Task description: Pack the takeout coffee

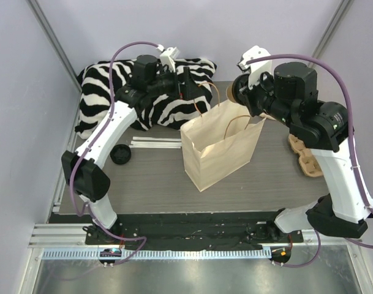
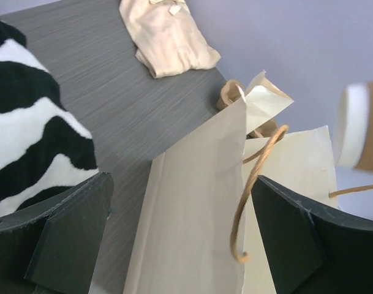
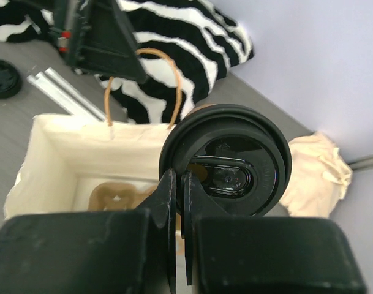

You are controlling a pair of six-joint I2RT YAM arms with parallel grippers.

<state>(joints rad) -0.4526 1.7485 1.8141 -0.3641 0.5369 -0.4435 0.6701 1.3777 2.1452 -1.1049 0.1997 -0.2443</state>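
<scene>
The takeout coffee is a brown paper cup with a black lid, held on its side above the open paper bag. My right gripper is shut on the lid's rim. From above, the cup pokes out left of the right gripper. In the left wrist view the cup is at the right edge, brown with a white end. My left gripper is open, its fingers on either side of the bag's near wall and rope handle. A brown cup carrier lies inside the bag.
A zebra-striped cloth fills the back left. A flat black lid and white strips lie left of the bag. Another cardboard cup carrier sits at the right edge. A beige cloth lies at the back right.
</scene>
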